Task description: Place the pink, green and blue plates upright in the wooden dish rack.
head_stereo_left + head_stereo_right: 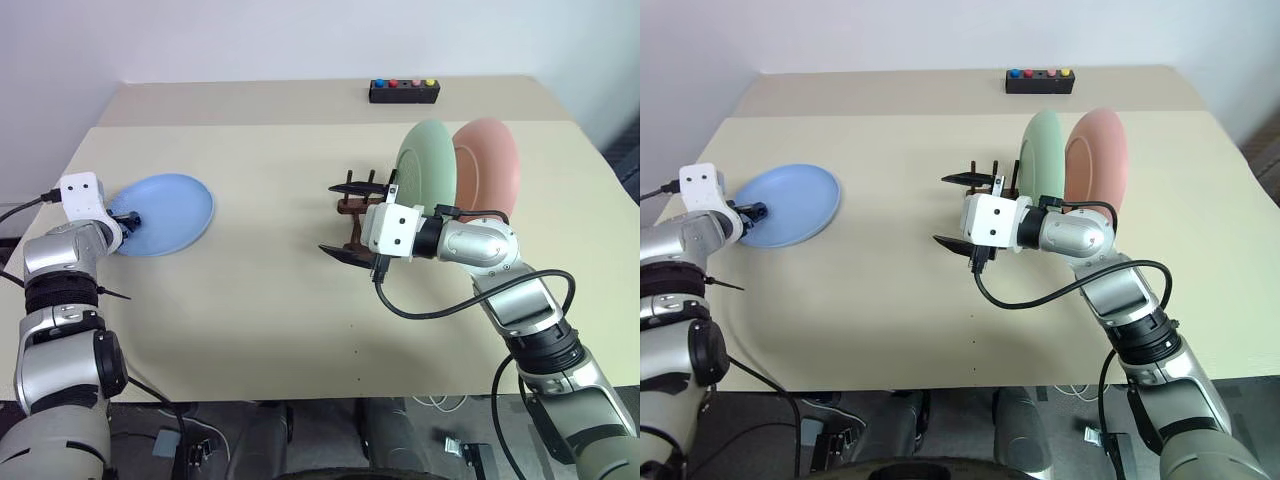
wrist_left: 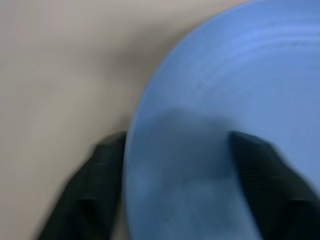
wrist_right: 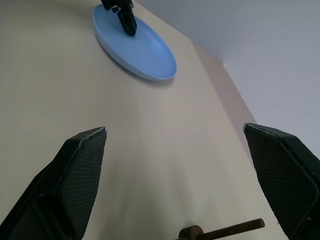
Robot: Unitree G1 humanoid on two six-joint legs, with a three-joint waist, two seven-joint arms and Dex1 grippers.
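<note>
The blue plate (image 1: 165, 212) lies flat at the table's left. My left gripper (image 1: 128, 217) is at its near-left rim, open, with one finger below the rim and the other finger (image 2: 260, 170) over the plate's inside. The green plate (image 1: 428, 165) and the pink plate (image 1: 492, 165) stand upright side by side in the wooden dish rack (image 1: 352, 207), green to the left. My right gripper (image 1: 336, 220) hovers open and empty just left of the rack, pointing toward the blue plate (image 3: 135, 42). My right hand hides most of the rack.
A small black box with coloured buttons (image 1: 404, 91) sits at the far edge of the beige table (image 1: 280, 300). Bare tabletop stretches between the blue plate and the rack. A black cable loops below my right wrist.
</note>
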